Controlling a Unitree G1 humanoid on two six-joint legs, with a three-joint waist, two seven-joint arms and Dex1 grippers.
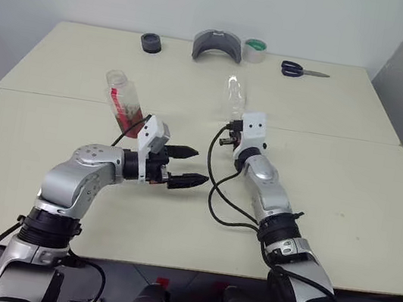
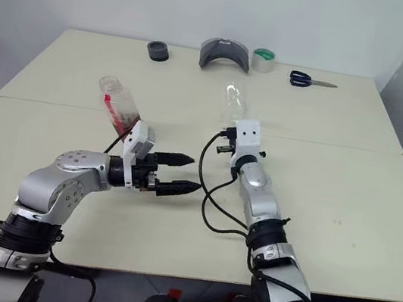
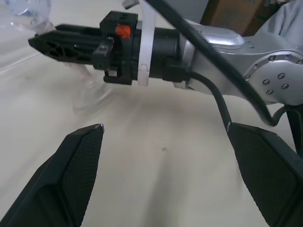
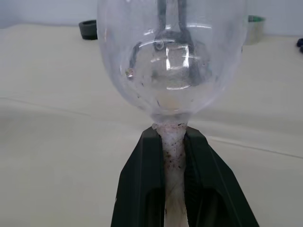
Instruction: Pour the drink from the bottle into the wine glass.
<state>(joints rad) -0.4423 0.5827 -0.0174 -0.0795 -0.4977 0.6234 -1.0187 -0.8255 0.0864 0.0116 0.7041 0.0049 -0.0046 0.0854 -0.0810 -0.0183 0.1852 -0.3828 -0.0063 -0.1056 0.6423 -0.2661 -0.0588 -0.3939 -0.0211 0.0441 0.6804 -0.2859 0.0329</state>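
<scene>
Now my right pincer [image 4: 174, 142] clamps the wine glass [image 4: 171, 61] stem; left pincer [image 1: 187, 166] gapes empty, bottle [image 1: 123, 100] just behind it, next to grasp.

Left hand [image 1: 193, 167] hovers over the table with its 2 fingers spread wide; right hand [image 4: 174, 156] reaches forward, fingers pinched shut.

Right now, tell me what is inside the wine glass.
The wine glass bowl looks empty: only reflections and small dark specks. The right gripper is shut on its stem, with the lower stem and foot sticking out below.
</scene>
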